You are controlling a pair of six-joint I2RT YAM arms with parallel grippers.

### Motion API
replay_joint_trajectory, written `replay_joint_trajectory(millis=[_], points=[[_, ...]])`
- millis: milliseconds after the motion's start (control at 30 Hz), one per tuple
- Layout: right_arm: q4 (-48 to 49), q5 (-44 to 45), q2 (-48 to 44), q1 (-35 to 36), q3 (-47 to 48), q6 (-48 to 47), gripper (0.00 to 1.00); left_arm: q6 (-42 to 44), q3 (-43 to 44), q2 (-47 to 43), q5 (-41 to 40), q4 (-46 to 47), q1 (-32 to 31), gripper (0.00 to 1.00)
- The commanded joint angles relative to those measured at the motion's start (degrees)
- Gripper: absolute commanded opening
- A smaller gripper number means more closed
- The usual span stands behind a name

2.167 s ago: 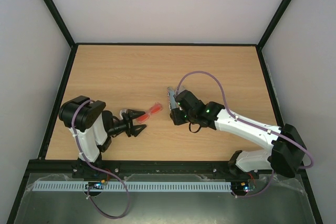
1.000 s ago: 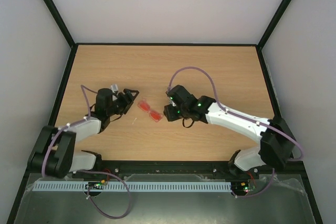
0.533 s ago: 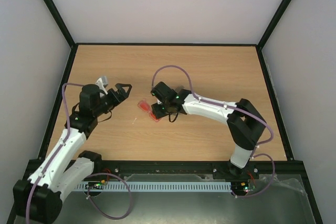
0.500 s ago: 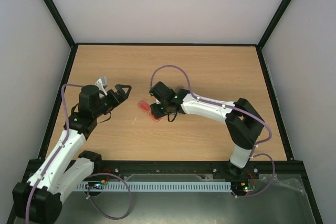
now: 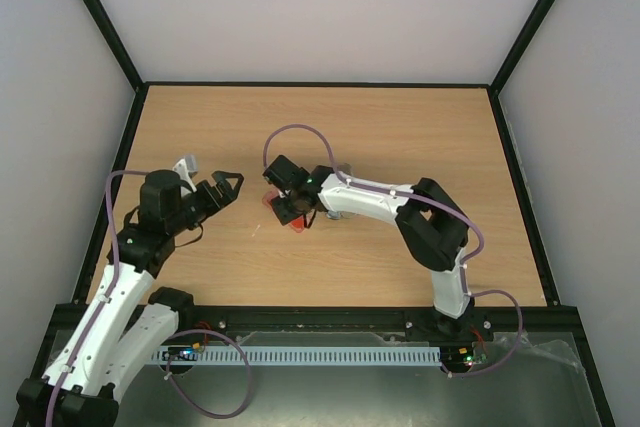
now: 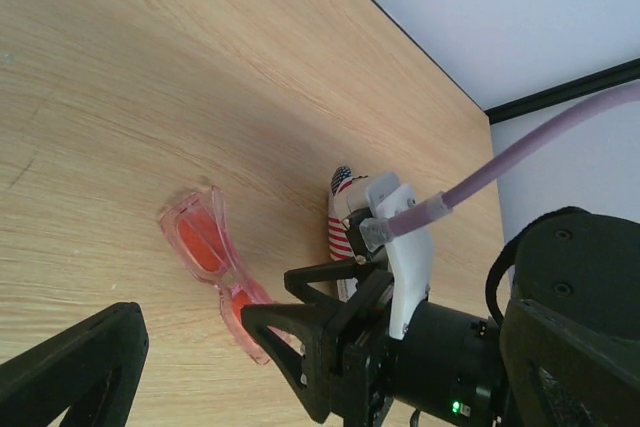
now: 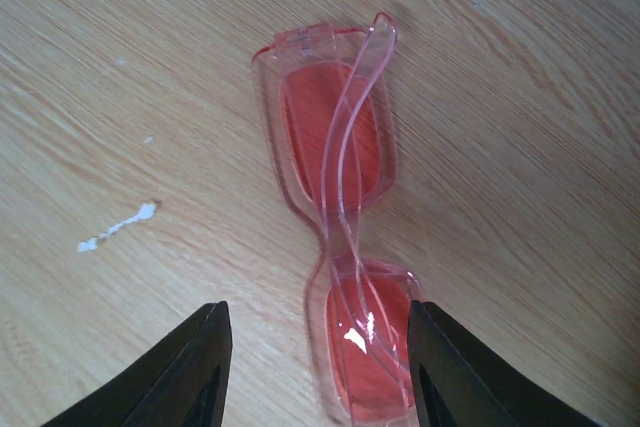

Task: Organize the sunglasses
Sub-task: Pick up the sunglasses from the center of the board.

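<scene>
The desk [image 5: 400, 137] is bare light wood inside pale walls with a black frame. The sunglasses [image 7: 340, 237] lie flat on it left of centre, folded, with one temple arm crossing over the lenses. The right gripper [image 7: 315, 347] is directly over them with its jaws spread and pinching nothing. In the right wrist view one finger stands on each side of the nearer lens. The finger on the far side from the white smear [image 7: 118, 227] is just beside the frame, and the other is set further off. No contact is evident. The long axis of the sunglasses runs straight away from this gripper, in line with its reach, so the jaws span the narrow width of the frame. The left wrist view confirms this: the sunglasses [image 6: 215, 267] extend outward from between the tips of the right gripper [image 6: 275, 297], with a flag-printed case [image 6: 343, 217] lying just behind it. The left gripper [image 5: 225, 185] is also spread and empty. It points at the sunglasses from the left, near but apart. Assessment: the right arm is the nearer and is aligned for a close across the frame.
</scene>
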Motion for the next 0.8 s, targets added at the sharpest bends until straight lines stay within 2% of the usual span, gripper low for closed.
replay_joint_trajectory(millis=[0,200,567,767], points=[[-2.94,3.55,2.16,0.32,2.71,-2.57,0.49,1.10,1.39,-0.81,0.00,-2.23,0.58,0.99],[-3.62,4.57,4.71,0.45,4.37,-4.14,0.48,1.14,1.26,-1.44,0.17,-2.63,0.90,0.99],[-3.92,4.88,6.99,0.89,6.06,-5.16,0.34,0.68,-0.28,-1.05,1.43,-0.89,1.45,0.99],[-3.97,5.20,7.59,1.31,6.27,-5.16,0.31,0.40,-0.82,-0.77,1.80,-0.12,1.57,0.99]])
